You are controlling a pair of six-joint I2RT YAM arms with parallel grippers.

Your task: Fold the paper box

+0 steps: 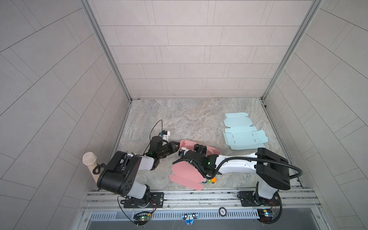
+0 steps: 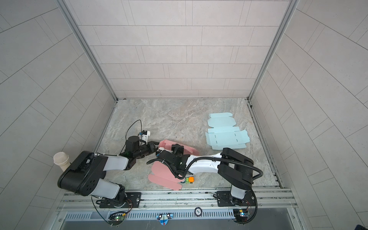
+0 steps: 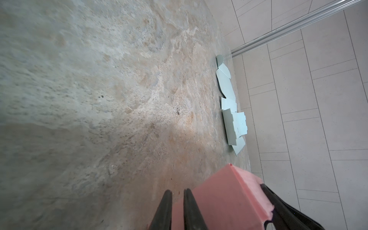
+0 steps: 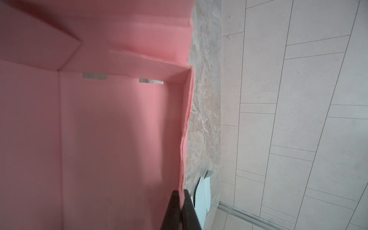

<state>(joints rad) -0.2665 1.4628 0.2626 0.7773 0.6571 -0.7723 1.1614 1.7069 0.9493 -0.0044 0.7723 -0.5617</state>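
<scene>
The half-folded pink paper box (image 1: 184,143) sits on the marbled grey stone-look bench (image 1: 189,119). It is toward the front and roughly midway between the two arms, and the right arm reaches across it. From the right wrist view (image 4: 109,129), its floor is flat and two walls stand up to meet at a corner. Its rounded flaps lie spread flat on the bench at the near side.

The right fingers (image 1: 199,148) are clenched on the top edge of one raised wall. In the right wrist view the thin pink card is squeezed between them (image 4: 184,197).

The left fingers (image 1: 176,147) are at the box's left end, right by a raised corner. In the left wrist view they stand slightly apart with a sliver of pink showing between them. I cannot tell whether they are grasping that card or are loose around it.

A light blue flat paper box blank (image 1: 242,137) lies unfolded toward the back right, well apart from the pink one. A small orange-and-green block (image 1: 212,180) sits just beside the near flaps.
</scene>
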